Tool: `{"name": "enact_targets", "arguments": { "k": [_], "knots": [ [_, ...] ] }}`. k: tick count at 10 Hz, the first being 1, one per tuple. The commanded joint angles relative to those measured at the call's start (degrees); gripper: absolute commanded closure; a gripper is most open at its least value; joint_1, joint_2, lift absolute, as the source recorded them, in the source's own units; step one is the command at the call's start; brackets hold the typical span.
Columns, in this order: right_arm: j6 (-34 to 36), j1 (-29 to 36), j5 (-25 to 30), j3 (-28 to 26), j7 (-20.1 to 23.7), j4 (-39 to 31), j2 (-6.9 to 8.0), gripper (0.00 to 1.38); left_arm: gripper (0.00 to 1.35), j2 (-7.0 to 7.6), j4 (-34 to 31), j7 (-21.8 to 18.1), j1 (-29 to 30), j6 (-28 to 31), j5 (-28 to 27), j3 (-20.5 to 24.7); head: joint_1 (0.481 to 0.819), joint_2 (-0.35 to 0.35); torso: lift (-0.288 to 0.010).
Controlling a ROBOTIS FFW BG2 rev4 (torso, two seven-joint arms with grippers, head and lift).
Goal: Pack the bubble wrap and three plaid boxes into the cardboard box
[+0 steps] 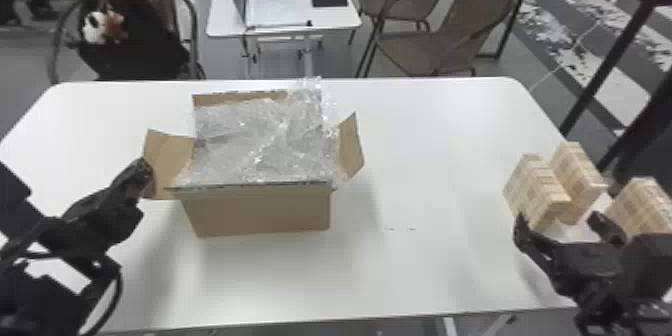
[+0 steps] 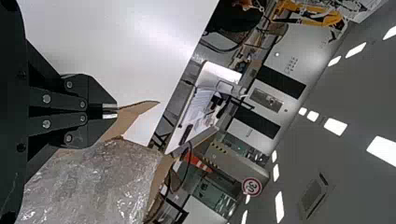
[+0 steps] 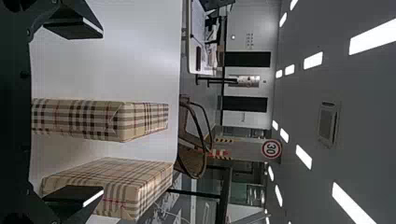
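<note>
Bubble wrap (image 1: 260,145) is lying in the cardboard box (image 1: 262,212), left claw (image 2: 110,111) resting closed; right claw (image 3: 101,112) is gaping by the plaid boxes (image 1: 532,187), seemingly starting pickup, needing to straddle one.

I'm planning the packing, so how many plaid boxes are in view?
3, all toward the robot's right: a left box; a middle box, farther back; and a right box, partly behind the right gripper. Any under the bubble wrap would be hidden.
</note>
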Motion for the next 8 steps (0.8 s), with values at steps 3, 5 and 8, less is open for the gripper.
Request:
{"name": "enact_targets", "arguments": {
  "k": [3,5,8],
  "knots": [
    [-1.73,-4.6,0.0,0.0,0.0,5.74,-0.28,0.14,1.21,-0.15,0.09,-0.11,-0.08,-0.16,-0.17,-0.18,0.695,-0.042,-0.174],
    [-2.17,-6.54,-0.53,0.26,0.09,8.37,-0.28,0.74,1.21,-0.15,0.09,-0.2,-0.17,-0.34,-0.53,-0.44,0.695,-0.051,-0.174],
    [-1.55,-5.31,-2.38,1.93,0.0,7.58,-0.36,0.97,1.21,-0.15,0.26,-0.37,-0.08,-0.69,-0.7,-0.36,0.695,-0.046,-0.174]
  ]
}}
